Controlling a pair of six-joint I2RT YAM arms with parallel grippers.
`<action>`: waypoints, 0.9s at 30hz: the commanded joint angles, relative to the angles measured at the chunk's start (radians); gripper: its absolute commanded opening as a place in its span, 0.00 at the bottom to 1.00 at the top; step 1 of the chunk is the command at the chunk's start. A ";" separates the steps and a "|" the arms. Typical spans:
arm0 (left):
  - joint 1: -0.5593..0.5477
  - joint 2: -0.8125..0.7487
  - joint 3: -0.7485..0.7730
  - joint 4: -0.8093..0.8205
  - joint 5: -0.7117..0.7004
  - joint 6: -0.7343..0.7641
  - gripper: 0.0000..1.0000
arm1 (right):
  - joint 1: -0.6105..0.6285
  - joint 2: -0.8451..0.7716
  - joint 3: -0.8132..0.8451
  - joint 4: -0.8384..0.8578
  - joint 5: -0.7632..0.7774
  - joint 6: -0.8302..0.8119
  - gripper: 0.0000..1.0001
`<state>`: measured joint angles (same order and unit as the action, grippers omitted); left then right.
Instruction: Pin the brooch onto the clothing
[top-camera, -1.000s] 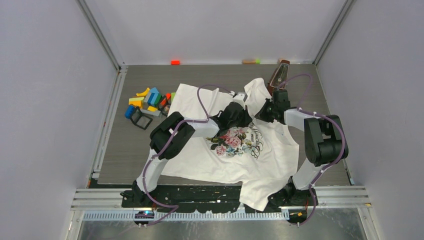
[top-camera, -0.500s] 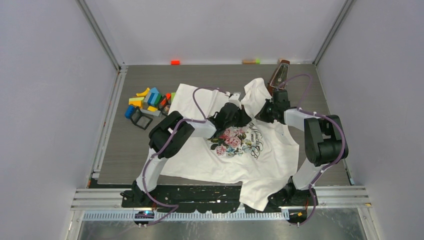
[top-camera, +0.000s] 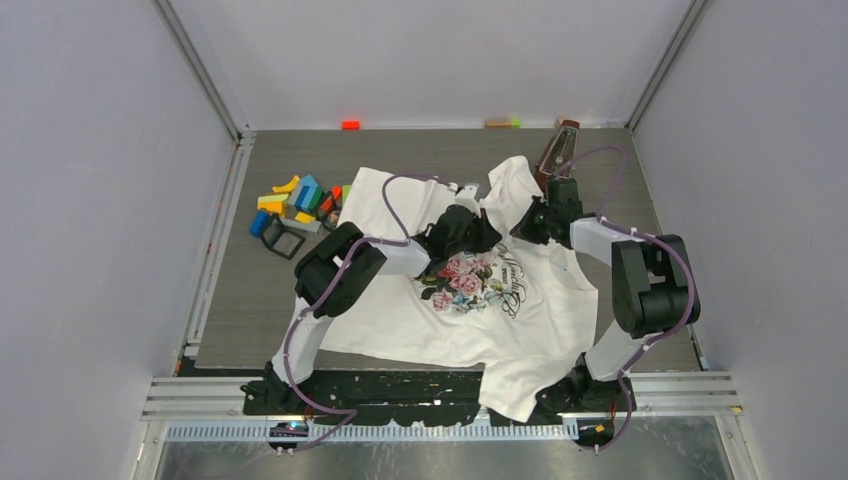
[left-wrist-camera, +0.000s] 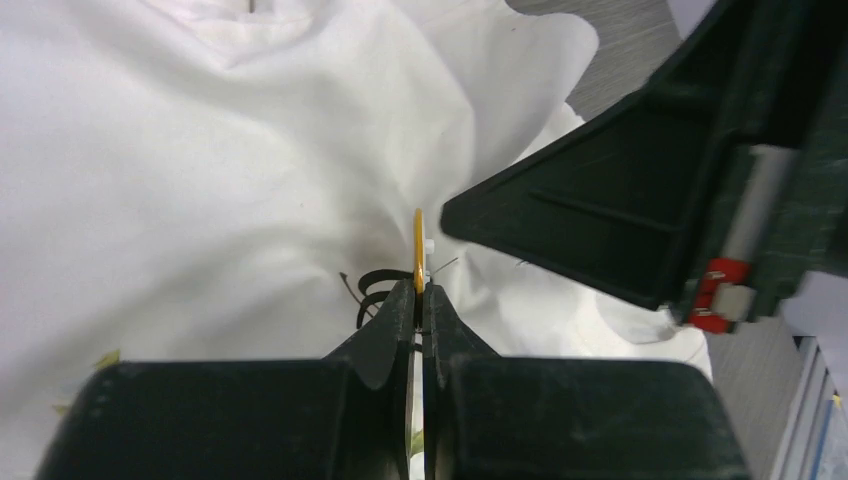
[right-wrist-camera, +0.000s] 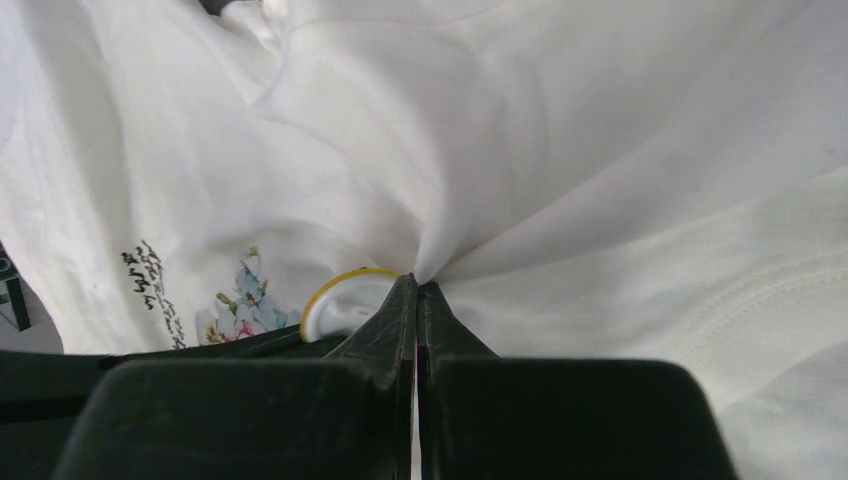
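Where the arms meet: over the upper chest of the clothing (top-camera: 470, 320), just on the far side of the rose print.
Clothing: white tee, print up, spread across the middle of the surface (top-camera: 420, 150). One sleeve hangs over the near edge by the right arm's base. Fabric is rucked up between the two arms.
Left fingers (left-wrist-camera: 395, 325): closed tight on the brooch (left-wrist-camera: 418, 240), a thin yellow-rimmed disc held edge-on at the tips.
Brooch: right against the bunched fabric. Small white nub and thin wire on the side facing the right arm. Can't tell if the pin is through the cloth.
Right fingers (right-wrist-camera: 398, 310): closed, pinching a raised fold of the clothing, with the brooch's white face just beside the tips.
Blocks (top-camera: 295, 200): coloured pile toward the far-left corner, beside the bottom hem.
Brown object (top-camera: 560, 145): near the far-right corner, kind unclear.
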<state>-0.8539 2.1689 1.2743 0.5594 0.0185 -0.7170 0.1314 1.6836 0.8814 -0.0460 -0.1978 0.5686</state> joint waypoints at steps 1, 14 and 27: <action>0.006 -0.043 0.028 -0.037 -0.055 0.070 0.00 | 0.002 -0.108 0.012 0.007 -0.018 0.013 0.01; -0.024 -0.018 0.090 -0.118 -0.059 0.141 0.00 | 0.002 -0.108 0.027 -0.007 -0.050 0.019 0.00; -0.030 -0.019 0.097 -0.109 -0.035 0.163 0.00 | 0.002 -0.083 0.030 -0.008 -0.031 0.013 0.01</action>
<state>-0.8761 2.1689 1.3426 0.4133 -0.0181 -0.5819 0.1314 1.5852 0.8814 -0.0769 -0.2306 0.5785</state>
